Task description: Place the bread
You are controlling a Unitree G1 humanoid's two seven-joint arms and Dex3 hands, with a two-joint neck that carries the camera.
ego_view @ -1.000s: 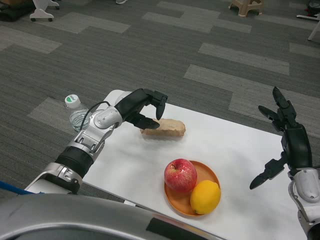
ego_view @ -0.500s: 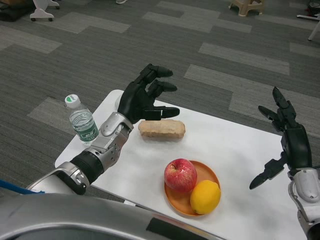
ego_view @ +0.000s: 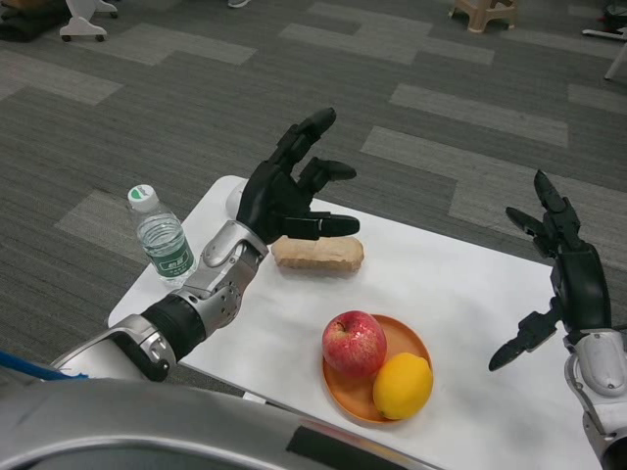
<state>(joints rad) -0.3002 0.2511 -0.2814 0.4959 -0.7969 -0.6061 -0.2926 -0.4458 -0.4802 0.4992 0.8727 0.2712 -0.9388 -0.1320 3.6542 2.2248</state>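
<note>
**Bread on the desk, both hands free**

Nearest the robot, an orange plate (ego_view: 345, 390) sits on the white desk (ego_view: 460, 294) and carries a red apple (ego_view: 354, 343) and a yellow lemon (ego_view: 403, 385), the two fruits touching each other. At the right edge of the view the right hand (ego_view: 563, 279) is raised above the desk's right side, fingers spread apart and holding nothing.

Further in, the bread (ego_view: 317, 252) (a pale brown oblong loaf) lies flat on the desk, apart from the plate and behind it toward the desk's left far side. The left hand (ego_view: 284, 196) hangs just above and behind the bread's left end, its fingers splayed wide, some pointing up and away and one stretched out over the loaf's top; whether that finger touches the crust cannot be told, but the hand grips nothing.

Left of the left forearm, a clear water bottle (ego_view: 162, 240) with a green label and white cap stands upright at the desk's left edge. Beyond the desk stretches grey patterned carpet (ego_view: 411, 108), with furniture legs at the far top.
</note>
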